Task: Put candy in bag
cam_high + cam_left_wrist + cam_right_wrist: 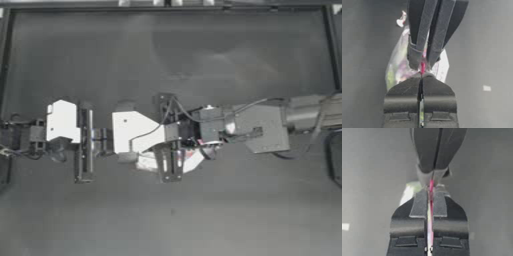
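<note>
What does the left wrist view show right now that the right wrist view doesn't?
Only the left wrist view shows the candy, lying loose on the table beyond the bag, and a broad stretch of the bag's clear side with colourful sweets inside. Only the right wrist view shows the pink strip running down between the right hand's own closed jaws. Both show the two hands meeting tip to tip, each shut on the pink top edge, the left hand facing the right.
</note>
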